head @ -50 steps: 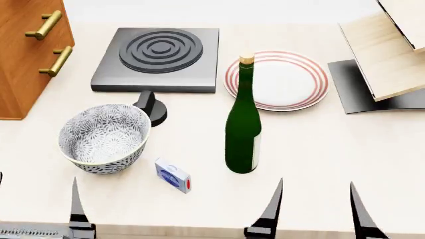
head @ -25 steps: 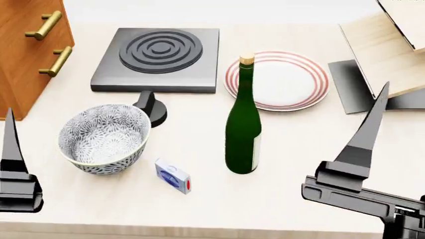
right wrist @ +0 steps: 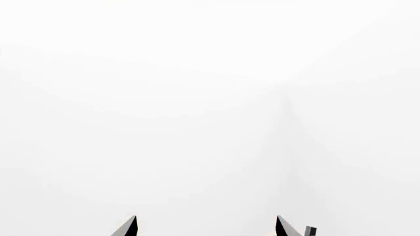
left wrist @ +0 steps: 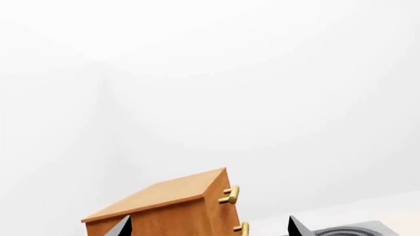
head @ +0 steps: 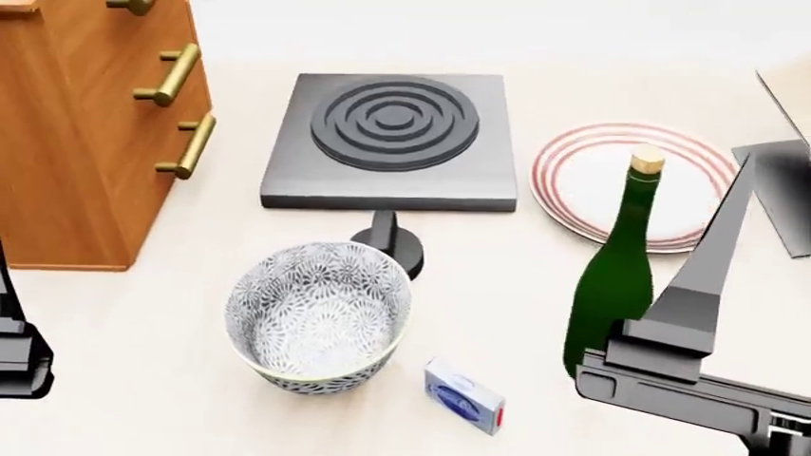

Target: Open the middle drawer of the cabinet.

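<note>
The cabinet (head: pixel 76 142) stands at the table's far left, its front facing right, and three brass bar handles show on it. I take the middle drawer (head: pixel 152 85) to be the one with the middle handle (head: pixel 169 74); it looks shut. The left wrist view shows the cabinet (left wrist: pixel 164 206) from its top corner. My left gripper (left wrist: pixel 208 226) is open and empty, well short of the cabinet. One of its fingers (head: pixel 13 332) shows at the head view's left edge. My right gripper (right wrist: pixel 206 225) is open, empty and facing a blank wall. Its finger (head: pixel 709 256) rises beside the bottle.
Right of the cabinet lies a dark stove plate (head: pixel 393 133) with its knob (head: pixel 393 237). A patterned bowl (head: pixel 317 313) and a small blue box (head: pixel 465 397) are nearer me. A green bottle (head: pixel 614 275) stands before a red-rimmed plate (head: pixel 633 180), with a dark slab (head: pixel 785 190) at the right edge.
Both grippers rose from the bottom edge of the head view. That view has since swung left, so more of the cabinet shows and a third handle has appeared.
</note>
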{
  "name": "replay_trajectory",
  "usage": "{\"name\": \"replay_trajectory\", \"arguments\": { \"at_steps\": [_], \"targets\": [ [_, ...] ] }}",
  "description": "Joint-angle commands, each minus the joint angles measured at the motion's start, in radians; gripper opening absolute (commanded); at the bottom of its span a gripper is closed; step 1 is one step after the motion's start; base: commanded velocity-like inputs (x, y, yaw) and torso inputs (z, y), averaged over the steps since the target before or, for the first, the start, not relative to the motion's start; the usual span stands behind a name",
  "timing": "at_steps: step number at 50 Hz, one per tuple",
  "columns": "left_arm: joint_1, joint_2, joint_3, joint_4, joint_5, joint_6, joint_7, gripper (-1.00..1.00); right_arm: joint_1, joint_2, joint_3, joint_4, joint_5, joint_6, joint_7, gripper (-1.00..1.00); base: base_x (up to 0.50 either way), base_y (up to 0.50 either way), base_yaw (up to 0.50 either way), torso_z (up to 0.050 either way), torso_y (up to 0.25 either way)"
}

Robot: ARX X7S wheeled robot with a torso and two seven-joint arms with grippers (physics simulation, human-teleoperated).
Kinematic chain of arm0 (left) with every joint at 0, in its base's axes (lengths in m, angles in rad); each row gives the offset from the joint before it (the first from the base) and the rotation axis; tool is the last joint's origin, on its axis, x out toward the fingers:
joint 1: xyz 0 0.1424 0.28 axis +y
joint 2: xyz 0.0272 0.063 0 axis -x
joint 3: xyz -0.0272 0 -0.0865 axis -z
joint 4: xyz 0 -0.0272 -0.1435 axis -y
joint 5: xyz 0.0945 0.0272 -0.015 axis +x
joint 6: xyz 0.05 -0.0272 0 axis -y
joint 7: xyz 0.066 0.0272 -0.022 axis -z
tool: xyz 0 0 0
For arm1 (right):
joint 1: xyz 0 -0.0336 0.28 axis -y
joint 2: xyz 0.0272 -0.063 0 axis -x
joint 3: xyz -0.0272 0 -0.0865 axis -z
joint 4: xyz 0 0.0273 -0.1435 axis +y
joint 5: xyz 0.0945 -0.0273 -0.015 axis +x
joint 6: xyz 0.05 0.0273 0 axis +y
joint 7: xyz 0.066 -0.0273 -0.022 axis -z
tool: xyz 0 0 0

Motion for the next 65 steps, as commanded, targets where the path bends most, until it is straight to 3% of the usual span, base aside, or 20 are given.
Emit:
{"name": "replay_trajectory", "arguments": {
  "at_steps": [1,12,43,52,65],
  "targets": [
    [0.001,0.003,0.004,0.006,0.009,-0.004,0.009,1.0,0.019,0.057,-0.048,-0.003,0.022,-0.021,0.06,1.0,0.25,0.48,0.0,0.0,0.0],
    [-0.001,0.003,0.006,0.006,0.014,-0.004,0.009,1.0,0.018,0.063,-0.06,0.007,0.05,-0.069,0.065,1.0,0.3,0.45,0.0,0.0,0.0],
    [0.013,0.003,0.024,0.006,0.026,-0.002,0.005,1.0,0.026,0.097,-0.087,0.012,0.046,-0.091,0.093,1.0,0.5,0.1,0.0,0.0,0.001],
    [0.046,0.003,0.08,0.006,0.078,0.024,0.004,1.0,-0.049,0.121,-0.04,0.003,0.013,-0.228,0.09,1.0,0.0,0.0,0.0,0.0,0.001],
    [0.041,0.003,0.081,0.006,0.085,0.019,0.008,1.0,-0.041,0.131,-0.055,0.011,0.024,-0.239,0.097,1.0,0.0,-0.39,0.0,0.0,0.0]
  ]
}}
